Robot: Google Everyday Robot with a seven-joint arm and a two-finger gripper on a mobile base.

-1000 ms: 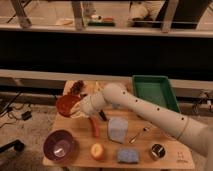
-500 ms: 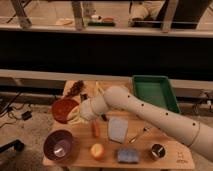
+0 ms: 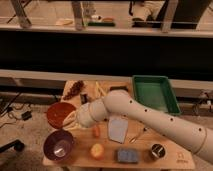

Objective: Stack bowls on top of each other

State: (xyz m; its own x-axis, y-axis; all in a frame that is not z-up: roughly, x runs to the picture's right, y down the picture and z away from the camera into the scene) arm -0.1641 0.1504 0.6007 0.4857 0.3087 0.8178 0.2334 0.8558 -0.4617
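While the orange-red bowl [image 3: 61, 114] hangs tilted just behind and slightly above the purple bowl [image 3: 59, 145], the stacking itself is not yet done: the two bowls are close but look apart, with a thin strip of table [image 3: 82, 157] seeming to show between them. The hand [image 3: 73, 119] sits at the right rim of the orange-red bowl, up and to the right of the purple bowl. Its fingers are drawn together, and as far as this dim view allows they appear clamped on that rim, though the contact is partly hidden by the pale arm [image 3: 130, 112].

The purple bowl stands upright at the near left corner of the table, its pale shiny bottom facing up and nothing inside it, so it is ready to receive the other.

Judging from this, the pick-up is done and the carry is nearly over. What is left is bringing the orange-red bowl squarely over the purple bowl, levelling it, lowering it in and letting go.

To the right of the purple bowl lie an orange fruit [image 3: 97, 150], a blue sponge [image 3: 128, 156] and a small metal cup [image 3: 158, 151]. None of them is in the way.
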